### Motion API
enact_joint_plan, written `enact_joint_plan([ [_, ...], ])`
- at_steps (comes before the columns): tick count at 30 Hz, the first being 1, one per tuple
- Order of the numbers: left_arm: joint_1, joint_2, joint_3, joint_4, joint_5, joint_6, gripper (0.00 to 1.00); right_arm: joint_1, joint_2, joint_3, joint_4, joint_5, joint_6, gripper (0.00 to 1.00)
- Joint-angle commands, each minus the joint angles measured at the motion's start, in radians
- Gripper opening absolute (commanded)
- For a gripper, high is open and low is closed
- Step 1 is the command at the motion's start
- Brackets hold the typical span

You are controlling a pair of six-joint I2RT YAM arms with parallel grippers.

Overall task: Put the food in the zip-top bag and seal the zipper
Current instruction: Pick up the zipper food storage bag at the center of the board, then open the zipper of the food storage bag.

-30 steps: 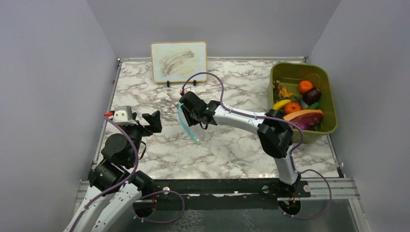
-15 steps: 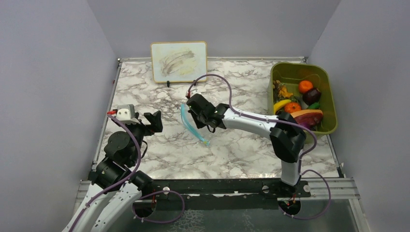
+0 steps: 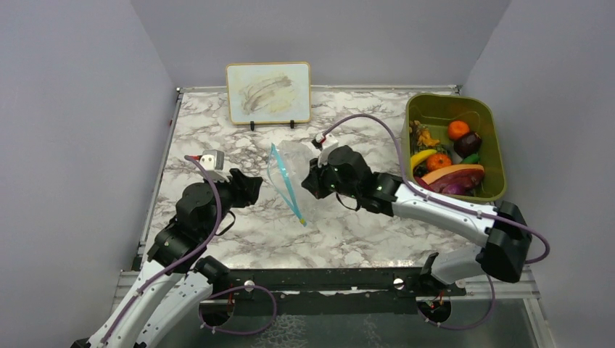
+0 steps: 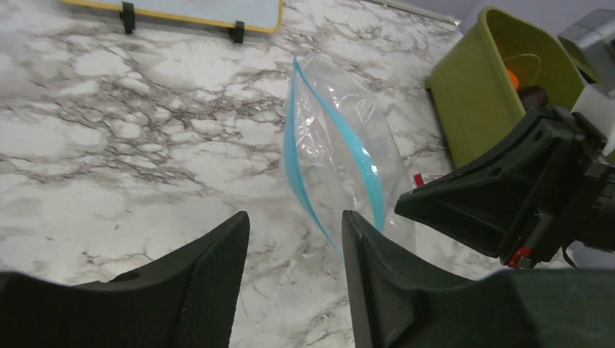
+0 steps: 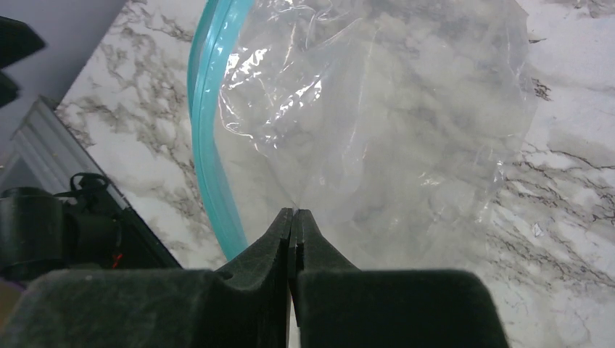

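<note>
The clear zip-top bag (image 3: 294,174) hangs over the table's middle, its mouth facing left. Its light-blue zipper (image 3: 284,183) gapes open; it also shows in the left wrist view (image 4: 366,170) and the right wrist view (image 5: 207,145). My right gripper (image 3: 310,181) is shut on the bag's clear film (image 5: 377,123) and holds it up. My left gripper (image 3: 250,190) is open and empty, just left of the bag's mouth, its fingertips (image 4: 232,235) short of the zipper. The food (image 3: 444,159) lies in the olive-green bin: banana, orange and red round pieces, dark purple piece.
The olive-green bin (image 3: 495,145) stands at the right edge, also in the left wrist view (image 4: 471,94). A framed board (image 3: 268,90) stands at the back. A small red-and-white piece sits on top of my right gripper.
My right arm has risen, carrying the bag with it. My left gripper has moved right and forward, closer to the bag's mouth.
</note>
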Motion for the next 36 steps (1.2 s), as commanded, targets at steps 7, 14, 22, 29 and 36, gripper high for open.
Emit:
enact_joint_plan([
  [7, -0.004, 0.077, 0.017, 0.076, 0.307, -0.241, 0.53, 0.007, -0.340, -0.256, 0.347, -0.056, 0.108, 0.01],
  [14, -0.004, 0.094, -0.031, 0.275, 0.460, -0.332, 0.67, 0.006, -0.385, -0.264, 0.344, -0.104, 0.134, 0.01],
  [22, -0.004, 0.117, -0.059, 0.250, 0.358, -0.327, 0.56, 0.008, -0.401, -0.268, 0.345, -0.131, 0.133, 0.01],
  [29, -0.004, 0.116, -0.047, 0.240, 0.299, -0.282, 0.13, 0.007, -0.388, -0.285, 0.337, -0.138, 0.138, 0.01],
  [36, -0.003, 0.109, -0.054, 0.240, 0.268, -0.226, 0.00, 0.007, -0.373, -0.282, 0.307, -0.115, 0.151, 0.01],
])
